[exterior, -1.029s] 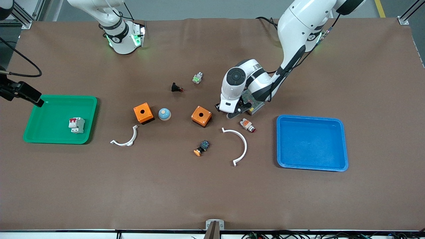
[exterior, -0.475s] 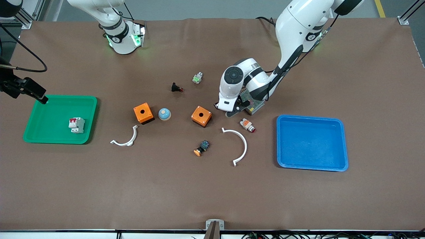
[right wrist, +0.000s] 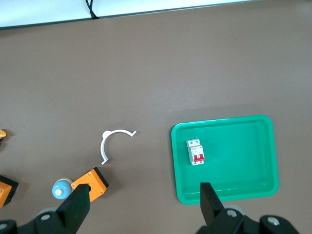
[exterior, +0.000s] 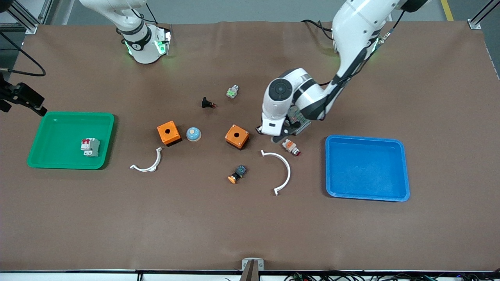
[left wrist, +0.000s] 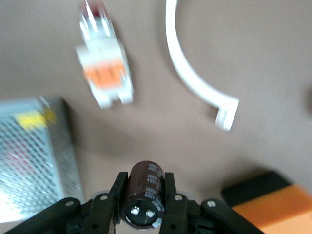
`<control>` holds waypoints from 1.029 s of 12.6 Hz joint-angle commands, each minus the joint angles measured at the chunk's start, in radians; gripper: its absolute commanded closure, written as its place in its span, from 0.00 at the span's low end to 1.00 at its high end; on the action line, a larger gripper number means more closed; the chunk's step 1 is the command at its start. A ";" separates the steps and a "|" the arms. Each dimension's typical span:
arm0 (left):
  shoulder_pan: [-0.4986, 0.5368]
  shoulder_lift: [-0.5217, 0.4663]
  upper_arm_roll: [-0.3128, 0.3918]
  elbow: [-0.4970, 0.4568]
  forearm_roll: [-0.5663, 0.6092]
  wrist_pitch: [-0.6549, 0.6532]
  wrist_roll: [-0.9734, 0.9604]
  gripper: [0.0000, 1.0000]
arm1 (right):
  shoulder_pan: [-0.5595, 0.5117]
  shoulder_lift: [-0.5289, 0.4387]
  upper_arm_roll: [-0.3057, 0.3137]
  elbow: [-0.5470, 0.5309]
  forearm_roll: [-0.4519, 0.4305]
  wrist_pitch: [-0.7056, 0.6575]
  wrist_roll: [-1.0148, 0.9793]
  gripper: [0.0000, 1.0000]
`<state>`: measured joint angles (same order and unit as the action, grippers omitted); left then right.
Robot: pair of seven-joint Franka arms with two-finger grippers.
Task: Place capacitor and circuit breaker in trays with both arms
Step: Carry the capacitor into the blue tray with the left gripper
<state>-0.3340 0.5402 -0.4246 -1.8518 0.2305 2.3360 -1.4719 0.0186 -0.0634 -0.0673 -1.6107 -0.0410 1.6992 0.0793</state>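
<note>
My left gripper (exterior: 279,135) is shut on the capacitor (left wrist: 144,194), a dark cylinder with a shiny end, held just above the table between an orange box (exterior: 236,136) and the white-and-orange lamp piece (exterior: 291,146). In the front view the hand hides the capacitor. The circuit breaker (exterior: 90,146), white-grey with a red switch, lies in the green tray (exterior: 47,156); it also shows in the right wrist view (right wrist: 196,152). My right gripper (exterior: 37,107) is open and empty, up in the air over that tray's edge at the right arm's end (right wrist: 145,204).
A blue tray (exterior: 367,168) sits toward the left arm's end. A metal mesh box (exterior: 300,121) is beside the left hand. A second orange box (exterior: 168,132), a blue dome (exterior: 193,134), two white arcs (exterior: 147,166) (exterior: 282,168) and small button pieces (exterior: 208,103) (exterior: 237,174) lie mid-table.
My left gripper has shifted a little toward the blue tray with the capacitor. My right gripper has drawn back from the green tray's corner toward the table edge.
</note>
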 commanded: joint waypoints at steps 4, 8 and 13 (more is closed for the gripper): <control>0.349 -0.163 -0.010 -0.038 0.012 -0.178 0.422 1.00 | 0.000 -0.001 0.009 0.055 0.020 -0.024 0.031 0.00; 0.637 -0.056 -0.008 -0.030 0.015 -0.129 0.786 1.00 | 0.001 -0.004 0.012 0.061 0.020 -0.076 0.042 0.00; 0.721 0.058 -0.002 -0.029 0.026 -0.029 0.869 0.87 | 0.000 -0.003 0.014 0.060 0.020 -0.075 0.042 0.00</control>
<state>0.3947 0.5832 -0.4143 -1.8884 0.2317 2.3030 -0.5969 0.0223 -0.0664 -0.0582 -1.5623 -0.0397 1.6369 0.1078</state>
